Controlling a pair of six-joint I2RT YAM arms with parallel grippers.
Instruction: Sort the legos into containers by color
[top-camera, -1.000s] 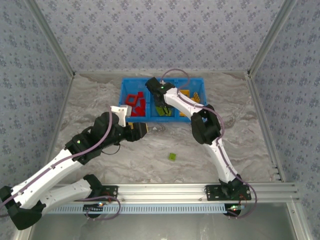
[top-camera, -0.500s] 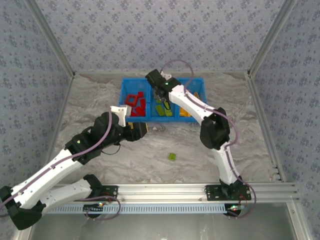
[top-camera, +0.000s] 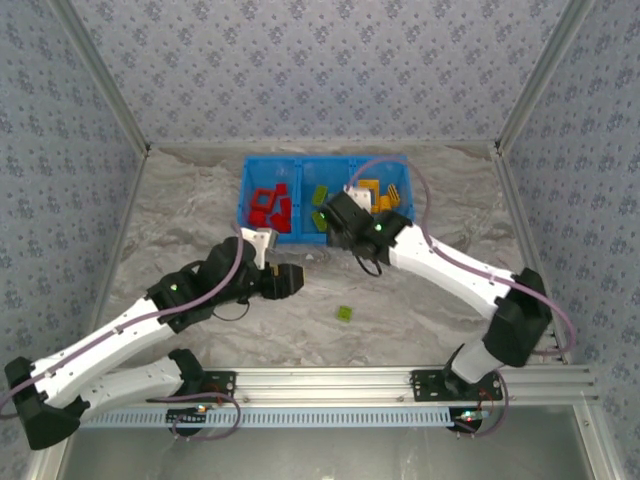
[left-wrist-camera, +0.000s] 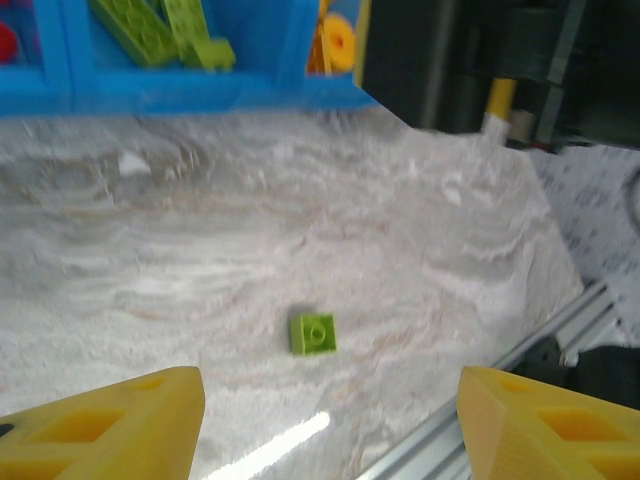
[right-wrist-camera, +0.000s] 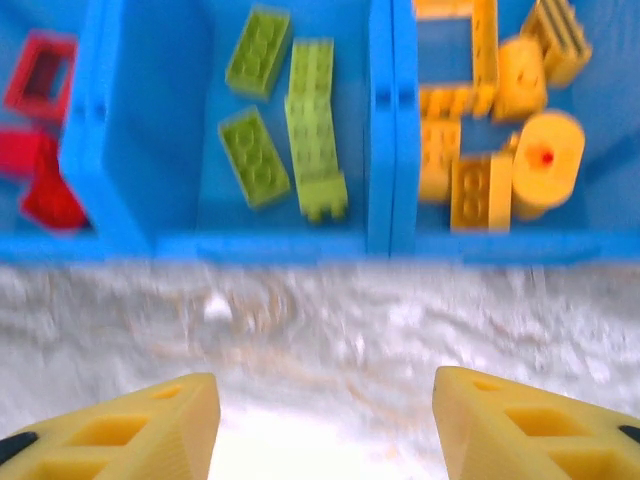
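Observation:
The blue bin (top-camera: 392, 170) holds the sorted legos: red ones (top-camera: 270, 207) on the left, lime green ones (top-camera: 319, 196) in the middle, orange-yellow ones (top-camera: 372, 192) on the right. One small green lego (top-camera: 345, 313) lies loose on the table, also seen as a square green lego (left-wrist-camera: 313, 333) ahead of my left gripper (left-wrist-camera: 330, 425). That gripper is open with nothing between its fingers. My right gripper (right-wrist-camera: 325, 425) hovers open and empty over the table just in front of the bin's front wall (right-wrist-camera: 280, 245), facing the green legos (right-wrist-camera: 290, 130).
The marble table runs to a metal rail (left-wrist-camera: 500, 400) at its near edge, close to the loose green lego. My right arm (left-wrist-camera: 470, 60) shows dark just right of the bin. Aluminium frame posts (top-camera: 525, 230) and patterned walls enclose the table.
My right gripper has drawn back from above the middle compartment to the bin's near side, and its jaws have widened. My left gripper has shifted slightly nearer and to the right.

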